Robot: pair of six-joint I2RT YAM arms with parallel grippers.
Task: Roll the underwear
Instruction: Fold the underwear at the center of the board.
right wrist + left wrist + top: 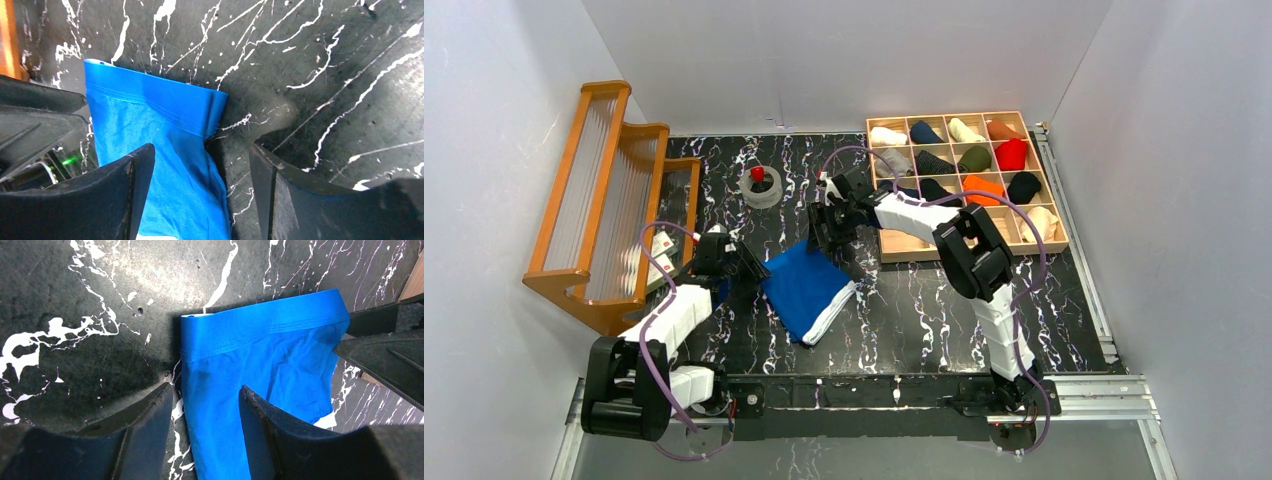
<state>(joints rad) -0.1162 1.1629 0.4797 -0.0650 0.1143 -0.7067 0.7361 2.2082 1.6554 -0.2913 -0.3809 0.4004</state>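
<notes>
The blue underwear [807, 288] lies folded flat on the black marbled table [924, 310], its white trim at the near right edge. My left gripper [746, 266] is at its left corner. In the left wrist view it [205, 395] is open, its fingers either side of the fabric's [260, 355] left edge. My right gripper [829, 238] is at the far corner. In the right wrist view it [201, 155] is open, straddling the fabric's [150, 115] right edge. The orange underwear does not show laid out; an orange bundle [984, 187] lies in the tray.
A wooden compartment tray [944, 115] with several rolled fabric pieces stands at the back right, close behind the right arm. A wooden rack [604, 200] stands at the left. A tape roll with a red object [763, 185] lies at the back middle.
</notes>
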